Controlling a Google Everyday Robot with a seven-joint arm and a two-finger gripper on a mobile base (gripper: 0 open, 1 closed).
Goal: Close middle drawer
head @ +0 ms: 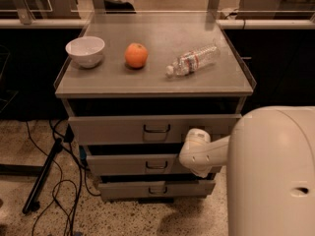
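The middle drawer (133, 164) is the second of three grey drawers in the cabinet. It stands a little way out, with a dark gap above its flat front and a small dark pull handle (156, 165) at its centre. My gripper (197, 135) is at the end of the white arm (202, 154). It sits against the drawer fronts to the right of the handles, between the top drawer (113, 128) and the middle one. The arm covers the right end of the middle drawer's front.
On the cabinet top (162, 80) lie a white bowl (85, 51), an orange (136, 55) and a plastic bottle (192, 60) on its side. The bottom drawer (128, 189) also stands slightly out. Black cables and a stand leg (42, 178) lie on the floor at the left.
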